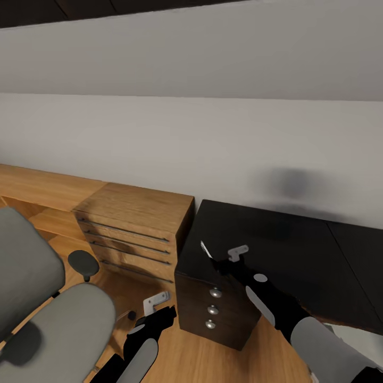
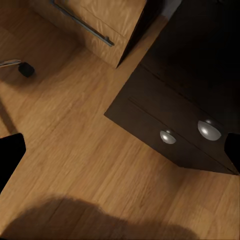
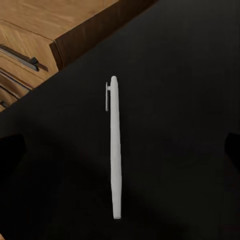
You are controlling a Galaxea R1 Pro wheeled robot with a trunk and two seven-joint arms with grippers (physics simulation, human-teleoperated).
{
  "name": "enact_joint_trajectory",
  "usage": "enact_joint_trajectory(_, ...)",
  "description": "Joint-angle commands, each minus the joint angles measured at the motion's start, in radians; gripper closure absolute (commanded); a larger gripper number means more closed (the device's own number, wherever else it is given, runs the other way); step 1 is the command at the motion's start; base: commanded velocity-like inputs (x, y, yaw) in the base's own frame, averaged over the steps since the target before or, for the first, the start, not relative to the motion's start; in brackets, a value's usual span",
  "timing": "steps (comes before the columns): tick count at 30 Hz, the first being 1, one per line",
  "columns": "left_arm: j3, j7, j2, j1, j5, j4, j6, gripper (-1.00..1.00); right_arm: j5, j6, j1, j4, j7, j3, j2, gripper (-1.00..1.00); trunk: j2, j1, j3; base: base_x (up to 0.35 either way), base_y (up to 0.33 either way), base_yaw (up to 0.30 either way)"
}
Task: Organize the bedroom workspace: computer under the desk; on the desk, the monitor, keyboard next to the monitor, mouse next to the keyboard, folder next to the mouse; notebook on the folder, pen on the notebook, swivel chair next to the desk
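Fingers of the right gripper (image 1: pixel 222 261) are spread wide open, and they hold nothing. In the right wrist view the two dark tips sit far apart at the edges, with the pen (image 3: pixel 115 150) lying between them on the desk (image 1: pixel 298 255). I think the fingers are open like this so they can come down on both sides of the pen and pinch it. The gripper hangs just above the near left corner of the black top, which is the right spot for a grab.

The pen is a thin white stick with a little clip near one end. It lies flat on the shiny black top, close to the desk's left edge. It looks small and light, so it may roll or slip if it gets bumped.

Fingers of the left gripper (image 1: pixel 159 311) look open too, and they hold nothing. That arm hangs low over the wood floor (image 2: pixel 75 150), out of the way, near the black drawers (image 1: pixel 213 311) with round silver knobs under the desk.

Next to the desk stands a low wooden shelf unit (image 1: pixel 133 223) with drawers. The grey swivel chair (image 1: pixel 58 319) is on the left, a bit away from the desk. Its seat looks bare.
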Motion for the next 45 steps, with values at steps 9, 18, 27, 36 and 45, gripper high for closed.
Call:
enact_joint_trajectory(9, -0.002, 0.007, 0.001, -0.001, 0.004, -0.001, 0.003, -1.0, -0.004, 0.01, -0.001, 0.093, -0.012, 0.005, 0.048, -1.0, -0.001, 0.001, -0.001, 0.068, 0.0, 0.0)
enact_joint_trajectory(18, -0.003, 0.007, 0.001, -0.001, 0.005, -0.001, 0.003, -1.0, 0.056, 0.066, -0.001, 0.116, -0.096, 0.004, 0.096, -1.0, -0.001, 0.001, -0.001, 0.003, 0.0, 0.0)
enact_joint_trajectory(27, -0.043, 0.006, 0.001, -0.001, 0.004, -0.001, -0.023, -1.0, 0.067, 0.083, -0.004, 0.119, -0.108, 0.002, 0.101, -1.0, -0.001, 0.001, -0.001, 0.098, 0.015, 0.0)
enact_joint_trajectory(36, -0.045, 0.006, 0.001, -0.001, 0.004, -0.001, -0.03, -1.0, 0.067, 0.083, -0.027, 0.178, -0.108, 0.003, 0.104, -1.0, -0.001, 0.001, -0.001, 0.017, 0.002, 0.0)
enact_joint_trajectory(45, -0.045, 0.005, 0.001, -0.001, 0.004, -0.001, -0.032, -1.0, 0.067, 0.081, -0.036, 0.212, -0.108, 0.003, 0.11, -1.0, -0.001, 0.001, -0.001, 0.001, 0.0, 0.0)
